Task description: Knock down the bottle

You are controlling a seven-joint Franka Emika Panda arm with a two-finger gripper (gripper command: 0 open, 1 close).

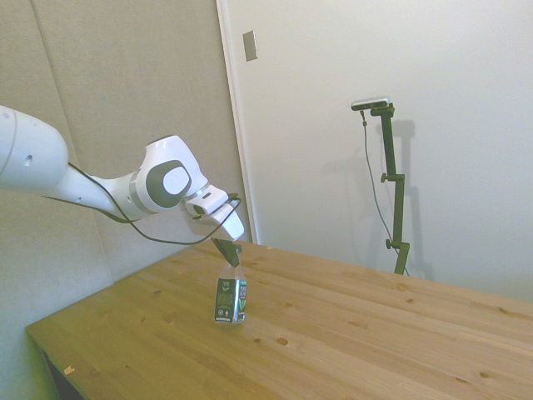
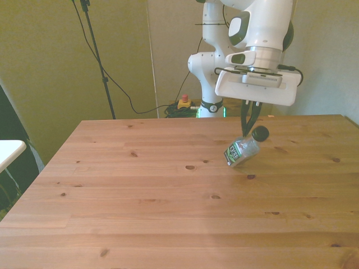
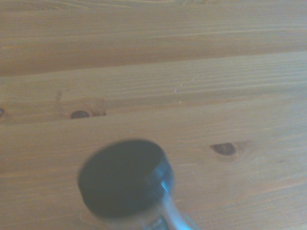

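The bottle (image 2: 242, 150) is tilted right now; it has not landed yet, so I think the knocking step is in the middle of happening. It is in the air above the wooden counter (image 2: 168, 190), toward the front view's right side, just under the robot's pincer (image 2: 250, 120). In the front view the bottle leans a lot; its dark cap (image 2: 259, 133) is up and toward the front view's right, and its bottom is down and toward the front view's left, so its long line runs slanted between those two. In the side view the bottle (image 1: 230, 298) looks closer to standing, with its top under the pincer (image 1: 226, 250) (the lean goes mostly toward or away from that camera, I guess). The wrist view shows the cap (image 3: 125, 176) big and blurry from above, off to one side of the bottom, which fits a tilt.

The dark fingers look thin and close together, right by the cap; I cannot tell if they are touching the cap or holding anything.

For the next move, I think the pincer needs to get the bottle the rest of the way down; then the bottle should lie flat on the counter; it may roll, since it is round.
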